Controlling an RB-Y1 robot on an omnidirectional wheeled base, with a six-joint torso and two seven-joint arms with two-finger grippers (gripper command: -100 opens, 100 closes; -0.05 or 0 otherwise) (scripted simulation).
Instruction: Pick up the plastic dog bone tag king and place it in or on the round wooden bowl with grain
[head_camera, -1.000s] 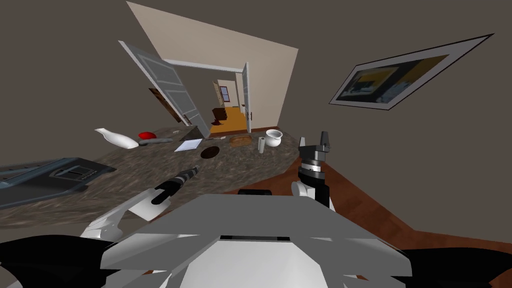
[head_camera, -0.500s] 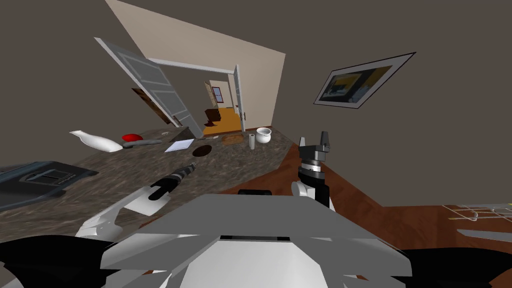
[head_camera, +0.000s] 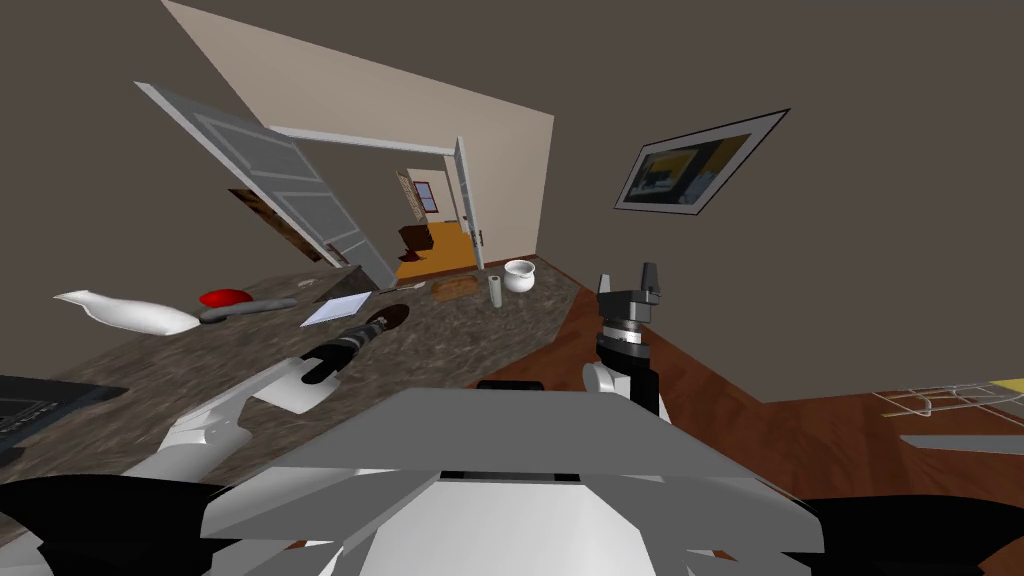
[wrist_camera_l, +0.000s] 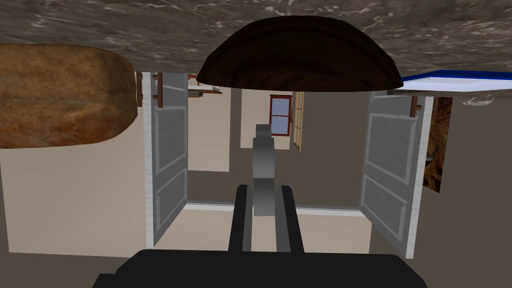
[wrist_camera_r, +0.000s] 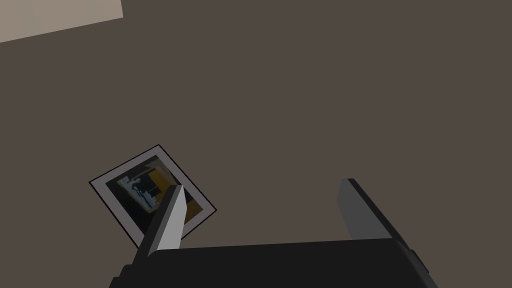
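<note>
- Left arm reaches forward and low, with the left gripper (head_camera: 381, 323) at its far end, its fingers (wrist_camera_l: 242, 215) drawn close together and pressing a thin grey tag (wrist_camera_l: 263, 165) between them.
- Right arm stands upright, with the right gripper (head_camera: 630, 283) pointing up and its fingers (wrist_camera_r: 167, 220) spread wide apart.

worktop: mottled dark stone (head_camera: 470, 325), carrying the small things listed below
vase: white (head_camera: 125, 312), lying on its side towards the worktop's left end
red thing: rounded (head_camera: 225, 298), just beyond the vase; too small to name
grey bar: long and thin (head_camera: 247, 310), lying just beside the red thing
sheet: white paper (head_camera: 333, 309), flat on the stone, with a blue edge
brown slab: (head_camera: 455, 288) near the far edge
roll: white cylinder (head_camera: 494, 291), upright, between slab and pot
pot: white, round (head_camera: 519, 275), just beside the roll
doors: two grey panelled leaves (head_camera: 270, 190), both open onto an orange-floored room
picture: framed (head_camera: 695, 170), on the dark wall
floor: reddish wood (head_camera: 800, 430)
wire rack: pale (head_camera: 940, 402), at the right edge
</note>
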